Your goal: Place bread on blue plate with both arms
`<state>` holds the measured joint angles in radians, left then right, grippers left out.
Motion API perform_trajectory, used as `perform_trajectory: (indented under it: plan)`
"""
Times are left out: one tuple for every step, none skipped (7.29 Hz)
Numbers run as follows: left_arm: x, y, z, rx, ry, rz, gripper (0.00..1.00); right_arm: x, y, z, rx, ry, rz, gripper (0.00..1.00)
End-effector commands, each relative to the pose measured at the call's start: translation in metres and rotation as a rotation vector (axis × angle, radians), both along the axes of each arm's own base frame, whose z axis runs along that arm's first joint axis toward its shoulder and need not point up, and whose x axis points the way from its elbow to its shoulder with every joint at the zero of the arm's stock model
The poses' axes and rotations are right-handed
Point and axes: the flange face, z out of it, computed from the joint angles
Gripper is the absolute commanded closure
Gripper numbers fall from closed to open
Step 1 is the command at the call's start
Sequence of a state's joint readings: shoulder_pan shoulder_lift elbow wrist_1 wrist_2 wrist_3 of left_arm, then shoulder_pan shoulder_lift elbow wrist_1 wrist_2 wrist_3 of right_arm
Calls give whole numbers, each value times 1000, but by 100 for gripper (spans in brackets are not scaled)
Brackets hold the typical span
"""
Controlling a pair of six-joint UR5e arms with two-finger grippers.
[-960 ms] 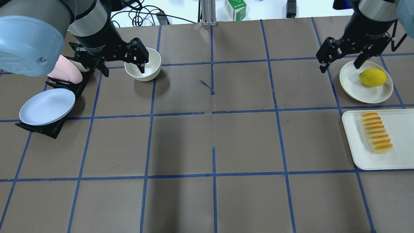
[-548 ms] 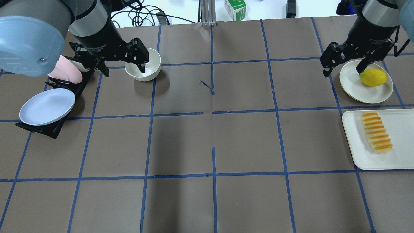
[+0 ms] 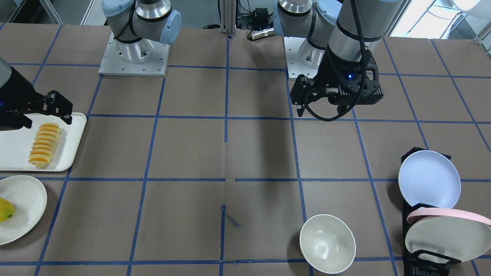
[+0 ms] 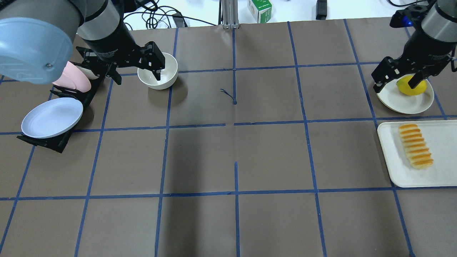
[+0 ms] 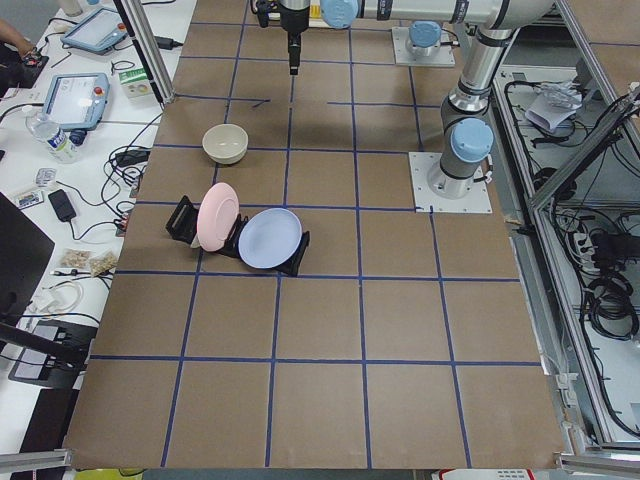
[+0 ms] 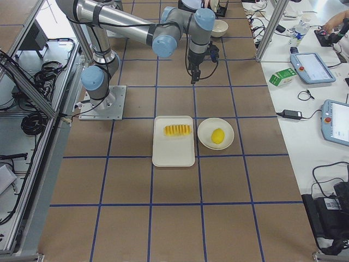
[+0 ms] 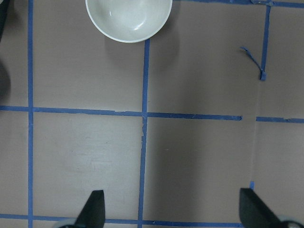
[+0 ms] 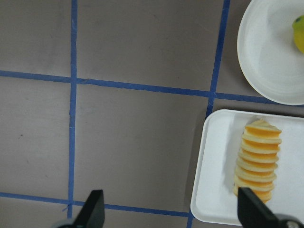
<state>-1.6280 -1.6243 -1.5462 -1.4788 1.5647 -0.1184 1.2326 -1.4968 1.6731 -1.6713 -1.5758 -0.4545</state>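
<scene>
The bread (image 4: pixel 415 146) is a row of orange-crusted slices lying on a white tray (image 4: pixel 396 171) at the right edge; it also shows in the front view (image 3: pixel 44 145) and the right wrist view (image 8: pixel 258 159). The blue plate (image 4: pixel 51 117) leans in a black rack (image 4: pixel 53 142) at the far left, and shows in the front view (image 3: pixel 429 178). My left gripper (image 4: pixel 137 73) is open and empty, high over bare table. My right gripper (image 4: pixel 395 84) is open and empty, above the table by the tray's left edge.
A white bowl (image 4: pixel 167 71) stands beyond the left gripper. A pink-rimmed plate (image 4: pixel 73 80) leans in the same rack behind the blue one. A yellow lemon (image 4: pixel 410 88) lies on a white plate (image 4: pixel 403 101) behind the tray. Blue tape lines grid the brown table.
My right gripper has moved right and down, closer to the tray's left edge. The left arm, bread and plates have not moved.
</scene>
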Motion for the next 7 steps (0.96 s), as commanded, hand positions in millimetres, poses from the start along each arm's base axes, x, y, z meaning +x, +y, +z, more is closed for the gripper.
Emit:
perform_trajectory:
  plan:
    - [-1, 1, 1, -1, 3, 1, 0, -22, 6, -20, -14, 5, 17, 0]
    - [-2, 1, 2, -4, 4, 0, 0, -29, 8, -27, -27, 8, 20, 0]
    - [-2, 1, 3, -6, 4, 0, 0, -40, 13, -36, -15, -3, 24, 0]
    - [-2, 1, 2, -4, 4, 0, 0, -49, 20, -50, -1, -14, 23, 0]
    - [-3, 1, 1, -1, 5, 0, 0, -60, 27, -70, -21, 1, 20, 0]
    - [-4, 0, -2, 4, 5, -2, 0, -74, 34, -87, -57, 26, 25, 0]
    - [-4, -2, -5, 10, 4, -3, 0, -75, 45, -109, -49, 13, 11, 0]
